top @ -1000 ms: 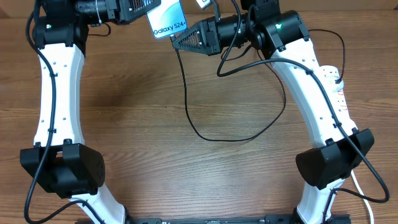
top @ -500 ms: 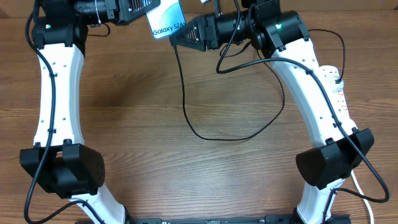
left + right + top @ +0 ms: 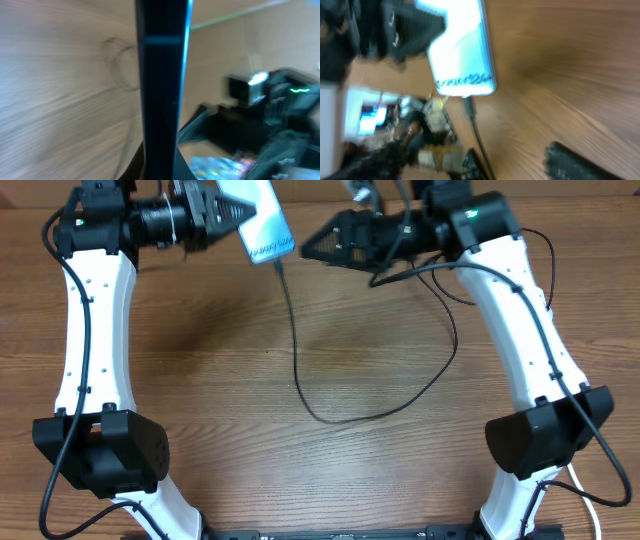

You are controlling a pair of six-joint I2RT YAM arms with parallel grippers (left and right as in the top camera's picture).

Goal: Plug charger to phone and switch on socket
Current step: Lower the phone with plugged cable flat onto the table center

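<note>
The left gripper (image 3: 228, 210) is closed on the left long side of the phone (image 3: 263, 225) and holds it up off the table (image 3: 200, 360), near the top of the overhead view, a bit left of the middle. The phone's long side runs from the upper left down to the lower right, so its bottom short edge points down at the table. The charger (image 3: 300, 370) meets that bottom edge. In the right wrist view its tip (image 3: 470, 106) sits right under the phone (image 3: 462, 50) and looks pushed in, but the picture is blurry, so I am not sure it is all the way in. From there the thin black wire hangs down, makes a big loop on the table in the middle of the overhead view, and climbs back up under the right arm. The right gripper (image 3: 312, 250) is just to the right of the phone, pointing at it, with a gap between them. It seems to hold nothing, and its fingers are almost fully open. I think the switch is the next job. The socket is not in sight here, so I cannot say which arm is nearer to it, but the right arm is the free one.
</note>
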